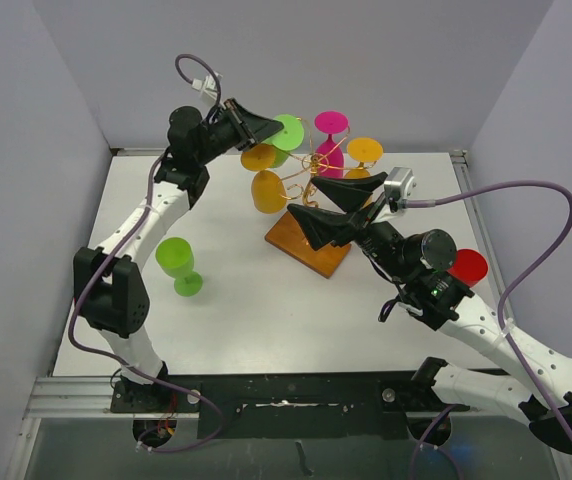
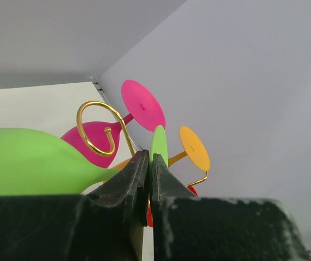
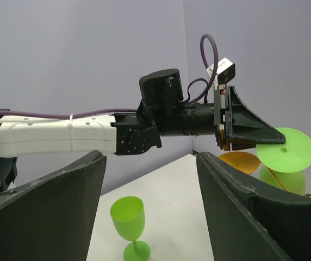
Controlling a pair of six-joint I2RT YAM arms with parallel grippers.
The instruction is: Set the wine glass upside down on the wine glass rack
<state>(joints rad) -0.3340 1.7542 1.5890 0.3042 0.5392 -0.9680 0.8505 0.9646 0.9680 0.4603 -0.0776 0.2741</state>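
Observation:
My left gripper (image 1: 263,128) is shut on the flat foot of a green wine glass (image 1: 289,132), held inverted at the back left of the gold wire rack (image 1: 318,160). In the left wrist view the gripper (image 2: 149,155) pinches the foot (image 2: 159,142); the green bowl (image 2: 30,163) hangs lower left, beside a gold scroll arm (image 2: 98,126). I cannot tell whether the glass rests on the wire. My right gripper (image 1: 300,197) is open and empty above the rack's wooden base (image 1: 311,250). In the right wrist view (image 3: 150,157) it faces the left gripper (image 3: 242,124).
Orange (image 1: 267,190) and magenta (image 1: 331,125) glasses hang on the rack. A second green glass (image 1: 179,265) stands upright on the table's left side and also shows in the right wrist view (image 3: 128,217). A red glass (image 1: 467,266) sits by the right arm. Grey walls enclose the table.

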